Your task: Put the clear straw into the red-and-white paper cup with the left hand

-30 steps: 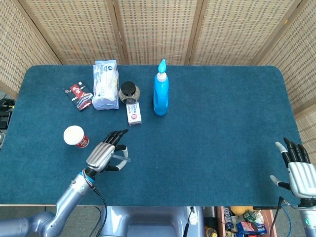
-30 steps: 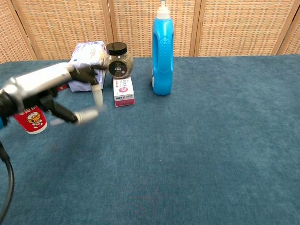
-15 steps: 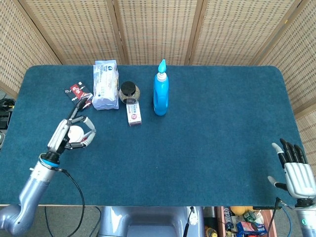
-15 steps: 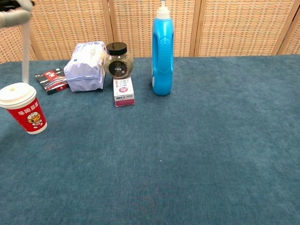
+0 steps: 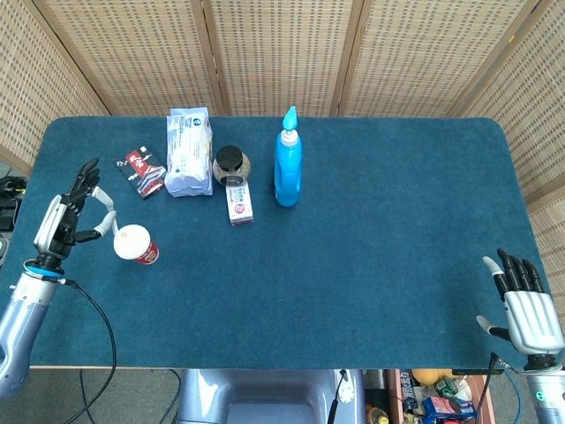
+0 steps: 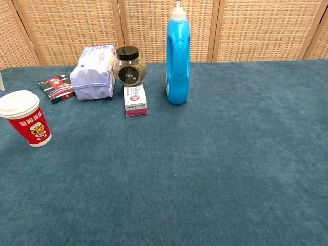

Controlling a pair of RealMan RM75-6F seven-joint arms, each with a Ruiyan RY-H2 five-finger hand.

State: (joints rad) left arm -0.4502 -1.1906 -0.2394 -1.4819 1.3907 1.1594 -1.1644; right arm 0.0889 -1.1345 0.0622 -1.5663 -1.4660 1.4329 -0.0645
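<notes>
The red-and-white paper cup (image 5: 135,244) with a white lid stands upright near the table's left side, also seen in the chest view (image 6: 25,123). My left hand (image 5: 69,216) hovers just left of the cup, fingers pointing away and thumb curled toward it. The clear straw is hard to make out in the head view. In the chest view only a pale sliver of the straw (image 6: 1,82) shows at the left edge, hanging upright left of the cup, apparently from that hand. My right hand (image 5: 527,307) stays off the table's front right corner, fingers spread, holding nothing.
Behind the cup lie a red-black sachet (image 5: 139,170), a white wipes pack (image 5: 189,152), a black-lidded jar (image 5: 231,164) and a small box (image 5: 239,203). A tall blue bottle (image 5: 288,163) stands at mid-table. Wicker screens close off the back.
My left hand swung from the front middle of the table to above the cup, then further left past it. The straw went with it, almost out of the chest view. The right hand barely shifted.
</notes>
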